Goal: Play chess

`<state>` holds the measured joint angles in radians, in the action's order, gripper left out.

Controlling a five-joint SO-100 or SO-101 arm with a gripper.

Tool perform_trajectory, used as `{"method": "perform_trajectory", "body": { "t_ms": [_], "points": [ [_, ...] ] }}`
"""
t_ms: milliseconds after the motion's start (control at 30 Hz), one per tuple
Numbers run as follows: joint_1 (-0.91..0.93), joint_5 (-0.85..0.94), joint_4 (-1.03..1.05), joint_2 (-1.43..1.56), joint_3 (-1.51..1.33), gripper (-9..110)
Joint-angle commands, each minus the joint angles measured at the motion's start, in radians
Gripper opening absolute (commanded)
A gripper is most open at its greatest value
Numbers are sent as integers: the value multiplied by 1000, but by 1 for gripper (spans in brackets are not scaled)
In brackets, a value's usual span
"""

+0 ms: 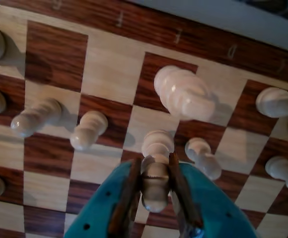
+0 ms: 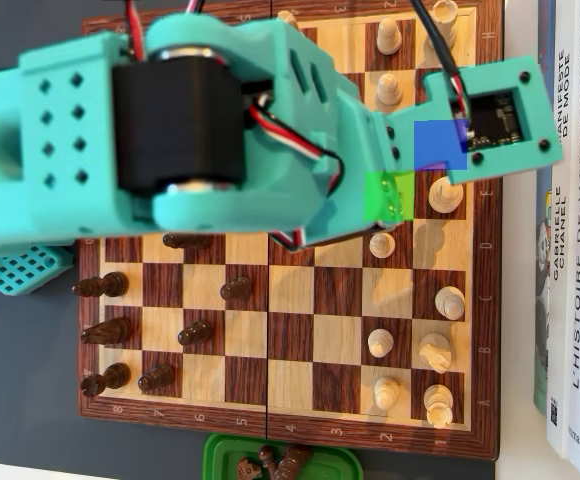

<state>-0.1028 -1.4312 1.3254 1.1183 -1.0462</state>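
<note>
pinching a white bishop point(image 1: 155, 181) between the teal gripper point(image 1: 155, 196) fingers in the wrist view, held low over the chessboard point(image 1: 109, 64) near its white side. looks like a grip on the upper body, not the base, so could tilt or slip out on release. crowded too: a pawn point(image 1: 203, 156) just beside on the right and a tall blurry piece point(image 1: 183, 93) ahead, easy to clip. overhead view mostly blocked by the arm point(image 2: 200, 130), so can't confirm the square

Teal arm point(image 2: 200, 130) stretched across from the left in the overhead view, gripper point(image 1: 155, 186) clamped.
</note>
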Motion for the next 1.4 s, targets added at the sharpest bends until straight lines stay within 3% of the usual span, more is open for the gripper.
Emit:
{"method": "perform_trajectory", "body": {
  "t_ms": [0,1367],
  "points": [
    [6,3,-12,6,14,3],
    [-15,2,-60,9,-49,3]
  ]
}}
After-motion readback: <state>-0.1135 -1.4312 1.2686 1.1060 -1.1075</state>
